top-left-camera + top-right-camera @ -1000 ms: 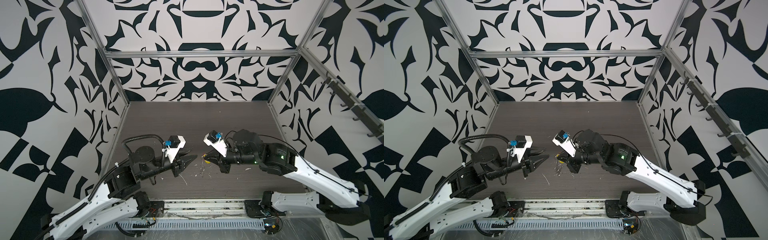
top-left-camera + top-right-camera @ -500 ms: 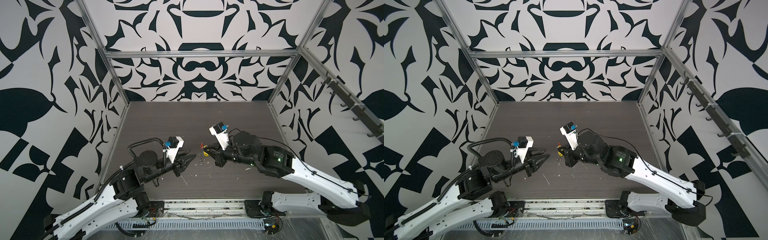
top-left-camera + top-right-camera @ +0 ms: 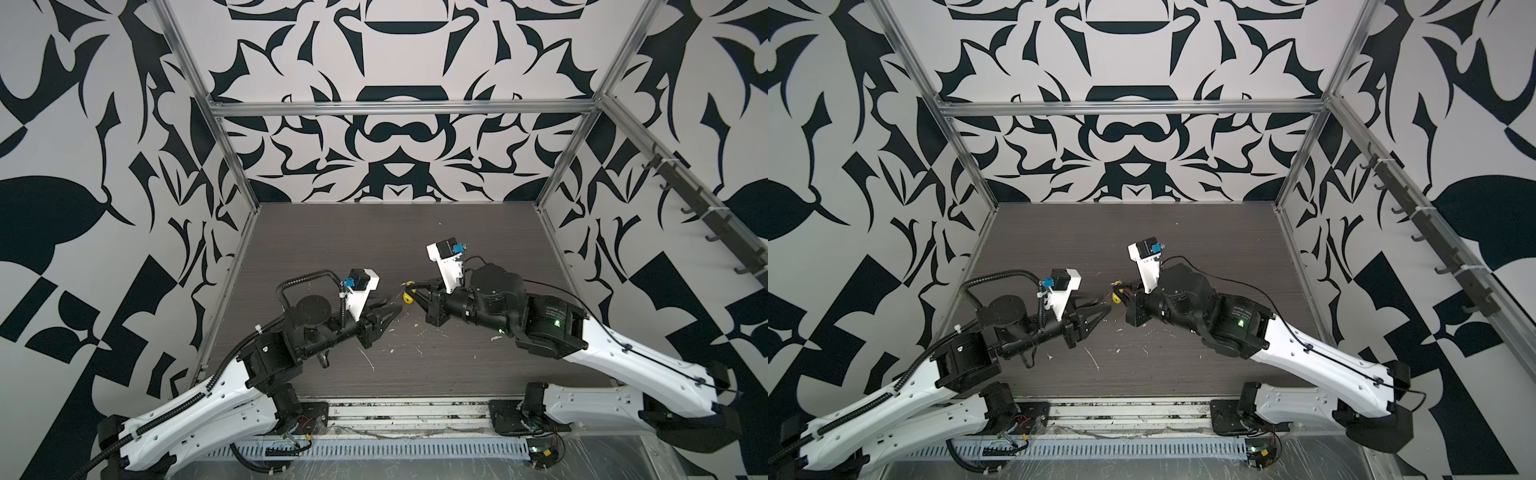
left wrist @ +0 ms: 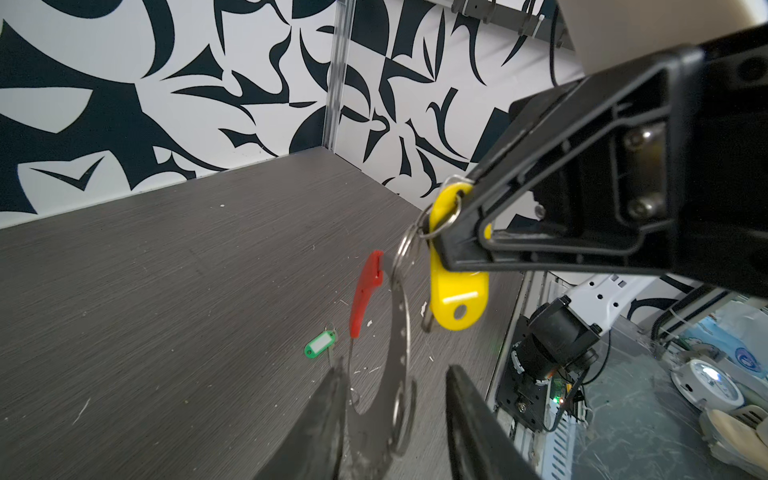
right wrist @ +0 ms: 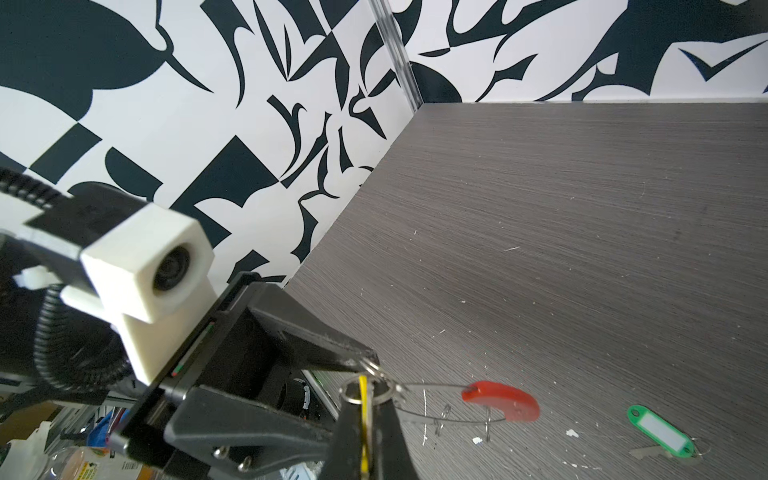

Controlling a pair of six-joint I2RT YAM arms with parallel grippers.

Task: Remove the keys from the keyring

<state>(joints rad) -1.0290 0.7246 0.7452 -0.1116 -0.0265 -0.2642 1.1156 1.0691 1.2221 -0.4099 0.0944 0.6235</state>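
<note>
My right gripper [image 5: 364, 388] is shut on the yellow key [image 4: 457, 299], seen edge-on in the right wrist view and held above the table in both top views [image 3: 409, 297] [image 3: 1115, 296]. From the yellow key's small wire loop hangs the grey holed keyring [image 4: 401, 332] [image 5: 432, 386]. The red piece is the keyring's clasp. My left gripper [image 4: 397, 370] [image 3: 392, 303] is open, its fingers on either side of the keyring band. The green key [image 4: 320, 344] [image 5: 660, 432] lies apart on the table.
White flecks [image 3: 368, 357] are scattered over the front of the dark tabletop [image 3: 374, 241]. Patterned walls close in three sides, and a rail of hooks [image 3: 706, 208] runs along the right wall. The metal base rail [image 3: 395, 415] runs along the front edge.
My right gripper has lifted and drawn back with the yellow key, rolling its wrist. My left gripper has moved right, closer to it, and opened slightly.
</note>
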